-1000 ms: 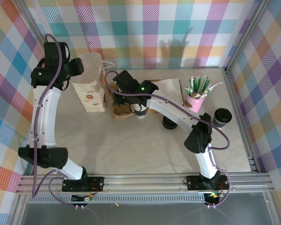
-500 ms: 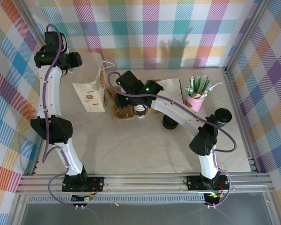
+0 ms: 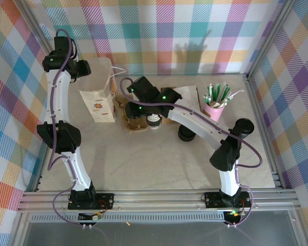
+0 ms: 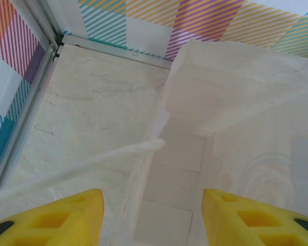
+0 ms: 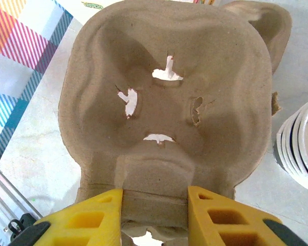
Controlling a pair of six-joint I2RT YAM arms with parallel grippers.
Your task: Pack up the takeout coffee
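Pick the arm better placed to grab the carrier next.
Right. The right gripper has its fingers on either side of the carrier edge. The left gripper is open at the bag mouth, away from the carrier.
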